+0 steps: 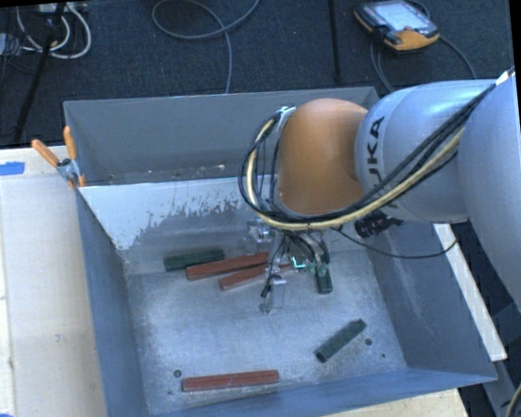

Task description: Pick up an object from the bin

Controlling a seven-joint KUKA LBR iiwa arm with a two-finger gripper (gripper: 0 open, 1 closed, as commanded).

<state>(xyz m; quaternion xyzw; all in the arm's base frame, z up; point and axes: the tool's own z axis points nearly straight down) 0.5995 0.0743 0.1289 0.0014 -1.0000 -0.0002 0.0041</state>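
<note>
The gripper (281,283) hangs low in a scuffed grey metal bin (164,350), at the right end of a flat reddish-brown bar (243,279). Whether it is open or closed, I cannot tell.

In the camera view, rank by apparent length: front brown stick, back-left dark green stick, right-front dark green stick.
1. front brown stick, clearly the longest.
2. back-left dark green stick and right-front dark green stick: these look about alike, and the right one lies at a slant, so I would not rank them.
</note>
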